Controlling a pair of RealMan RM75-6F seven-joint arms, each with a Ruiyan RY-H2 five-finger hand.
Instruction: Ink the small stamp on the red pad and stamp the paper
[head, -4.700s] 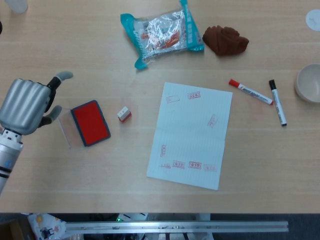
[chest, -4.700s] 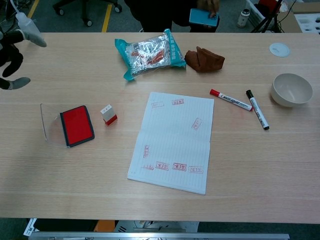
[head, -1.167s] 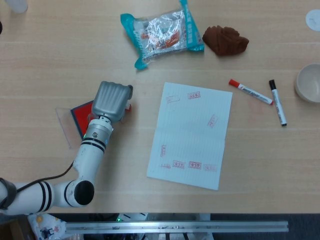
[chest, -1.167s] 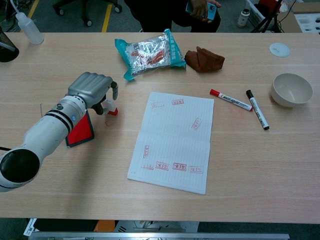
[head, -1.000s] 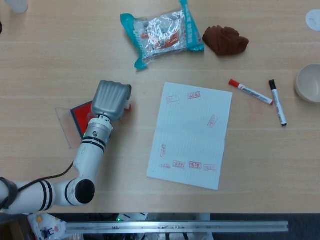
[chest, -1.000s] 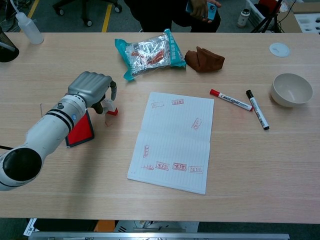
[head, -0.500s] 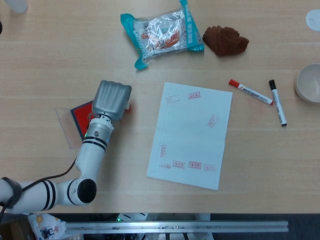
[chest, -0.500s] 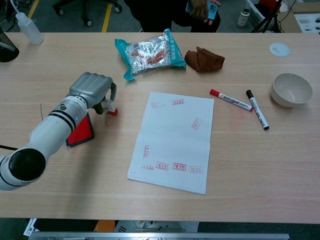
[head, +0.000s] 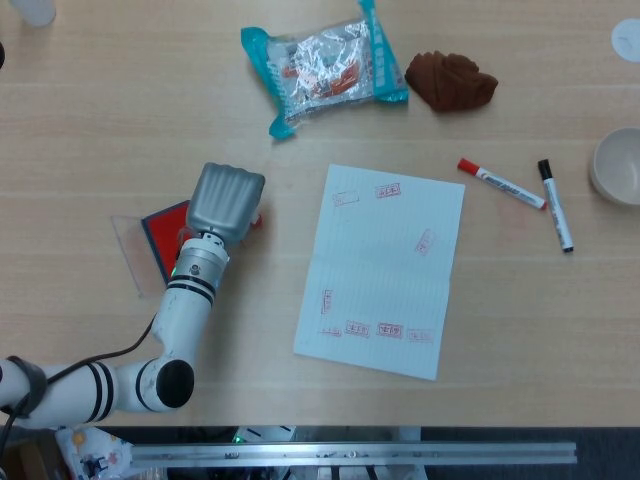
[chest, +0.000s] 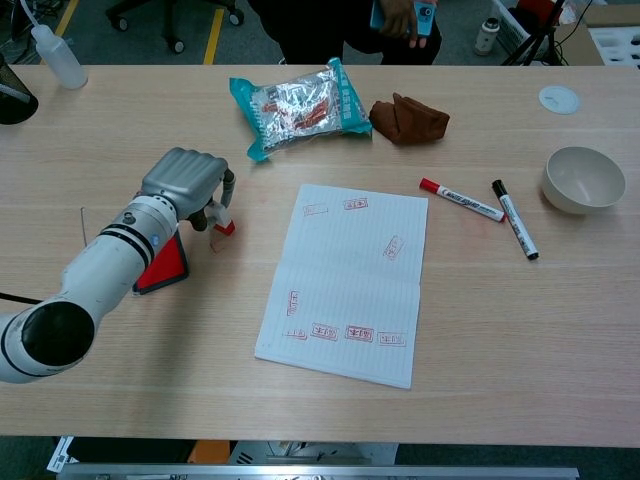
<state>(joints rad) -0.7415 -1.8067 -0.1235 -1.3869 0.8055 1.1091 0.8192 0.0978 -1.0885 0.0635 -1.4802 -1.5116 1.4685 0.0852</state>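
Since the earliest frames, the left robot hand (chest: 188, 180) has swung in from the far left edge of the bench (chest: 520, 350) and now sits over the spot where the small stamp (chest: 222, 224) stood alone; in the last half second it has barely shifted. In the chest view its fingers (chest: 226, 190) are curled downward around the small stamp, whose white body and red base peek out just under the fingertips, right beside the red pad (chest: 163, 266). From the head view the left robot hand (head: 225, 200) hides nearly all of the stamp, with only a sliver of red showing at its right edge, and covers part of the red pad (head: 160, 228). Whether the stamp is lifted or resting on the bench cannot be told. The pad's clear lid (head: 128, 252) lies open to its left. The paper (chest: 349, 280), already carrying several red stamp marks, lies well to the right of the hand, untouched. The right robot hand is out of sight in both views.

Further back lie a snack packet (chest: 297, 106) and a brown cloth (chest: 410, 119); a red marker (chest: 461, 200), a black marker (chest: 514, 219) and a bowl (chest: 582, 180) sit right of the paper.
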